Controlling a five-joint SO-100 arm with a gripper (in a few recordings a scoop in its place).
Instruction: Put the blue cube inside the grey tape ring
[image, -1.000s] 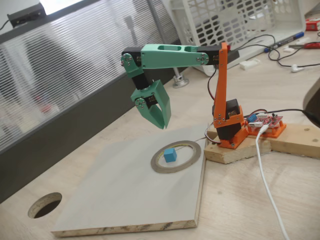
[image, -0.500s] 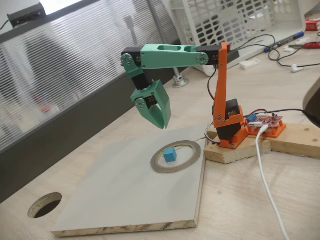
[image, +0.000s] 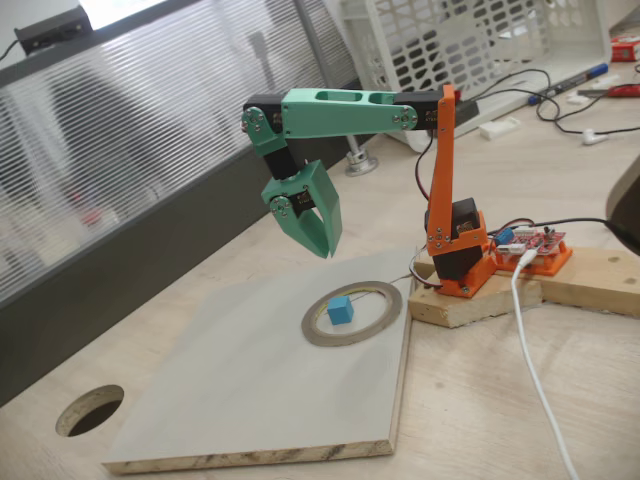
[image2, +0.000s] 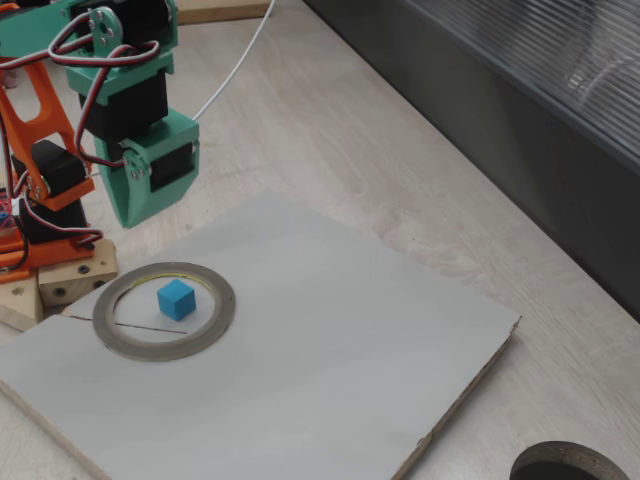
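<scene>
The blue cube (image: 340, 311) sat inside the grey tape ring (image: 378, 317) on the grey board (image: 250, 390). My gripper (image: 325, 244) hung above the ring's far edge, fingers together and holding nothing.

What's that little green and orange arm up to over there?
The blue cube sits inside the grey tape ring on a pale board, so the placing looks done. The arm's gripper hangs in the air above and beside the ring, holding nothing and touching neither thing; its jaws look closed.
</scene>
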